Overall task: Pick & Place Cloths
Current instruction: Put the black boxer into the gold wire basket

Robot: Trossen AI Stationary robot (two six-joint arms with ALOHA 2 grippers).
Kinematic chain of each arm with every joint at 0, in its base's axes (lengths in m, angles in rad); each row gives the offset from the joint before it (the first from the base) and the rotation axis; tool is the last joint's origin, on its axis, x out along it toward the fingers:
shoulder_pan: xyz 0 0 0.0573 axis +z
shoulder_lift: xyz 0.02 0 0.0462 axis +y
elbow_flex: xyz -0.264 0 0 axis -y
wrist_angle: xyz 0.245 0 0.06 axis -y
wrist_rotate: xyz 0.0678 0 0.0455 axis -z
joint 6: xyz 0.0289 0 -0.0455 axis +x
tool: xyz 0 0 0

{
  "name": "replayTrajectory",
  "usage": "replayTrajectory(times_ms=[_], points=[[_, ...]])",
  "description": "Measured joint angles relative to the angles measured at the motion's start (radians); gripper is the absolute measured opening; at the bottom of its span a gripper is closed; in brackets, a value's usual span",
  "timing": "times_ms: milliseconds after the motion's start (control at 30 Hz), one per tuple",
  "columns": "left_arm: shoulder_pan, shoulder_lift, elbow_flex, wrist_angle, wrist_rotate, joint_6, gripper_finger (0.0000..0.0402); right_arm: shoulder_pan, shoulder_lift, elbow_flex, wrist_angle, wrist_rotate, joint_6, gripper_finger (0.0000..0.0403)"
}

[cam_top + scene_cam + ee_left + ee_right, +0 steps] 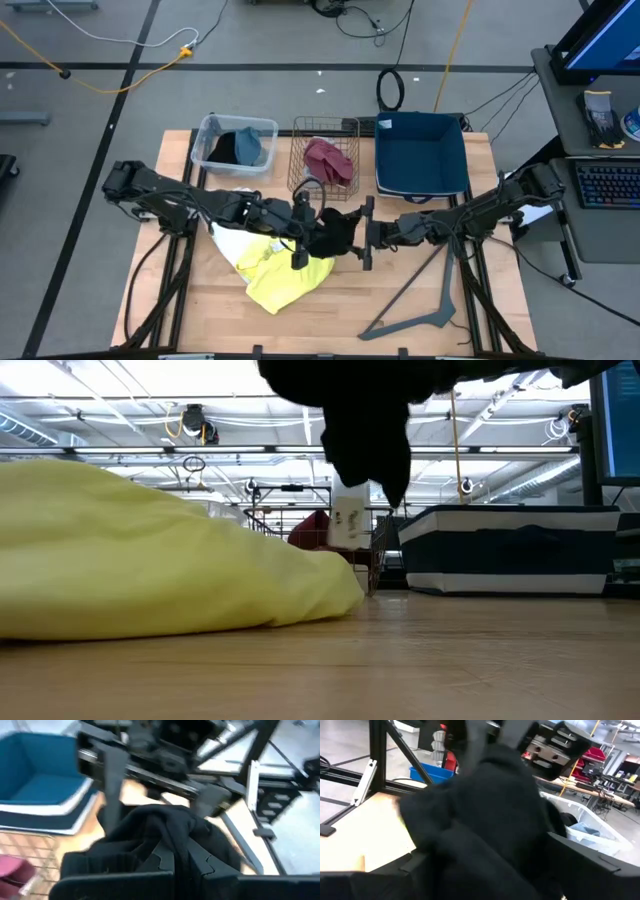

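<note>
A black cloth (338, 232) hangs above the table's middle, with my left gripper (312, 230) shut on it. My right gripper (367, 232) comes from the table's right and is open, one finger on the far side and one on the near side of the cloth's right part. On the table below and to the left lie a yellow cloth (282, 275) and, touching it, a white cloth (232, 240). A maroon cloth (330, 162) lies in the wire basket (300, 150). A clear bin (210, 135) holds a black cloth and a blue-grey cloth (250, 147). My left gripper pinches a bunched fold of the black cloth (167, 837) between its two shut fingers (200, 865), coming from the table's left and slanting a little downward. The cloth is lifted clear of the table and hangs slack, its black tip (348, 518) lowest. My right gripper has the cloth between its open fingers (111, 790); I cannot tell whether they touch it.
A dark blue fabric bin (420, 178) stands at the far right, next to the wire basket. A dark angled frame piece (425, 300) lies on the table near the front right. Bare wood shows at the near edge (340, 320).
</note>
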State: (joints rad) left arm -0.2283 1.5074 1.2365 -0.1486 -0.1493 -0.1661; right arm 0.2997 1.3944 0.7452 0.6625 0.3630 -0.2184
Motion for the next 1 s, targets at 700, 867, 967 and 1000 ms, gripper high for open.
replayTrajectory(times_ms=[700,867,967,1000], points=[[0.004,-0.023,0.001,-0.271,0.049,-0.029,0.0075,-0.011,0.008,0.000,0.003,0.096,0.101,0.0006],[-0.003,-0.102,-0.001,-0.469,0.047,-0.125,0.0087,-0.012,0.006,0.000,0.021,0.170,0.074,0.0004],[-0.023,-0.142,0.001,-0.570,0.006,-0.188,0.0087,-0.011,-0.001,0.000,0.055,0.213,0.034,0.0003],[-0.034,-0.150,-0.001,-0.613,-0.027,-0.212,0.0087,-0.012,-0.004,0.000,0.081,0.217,0.016,0.0003]])
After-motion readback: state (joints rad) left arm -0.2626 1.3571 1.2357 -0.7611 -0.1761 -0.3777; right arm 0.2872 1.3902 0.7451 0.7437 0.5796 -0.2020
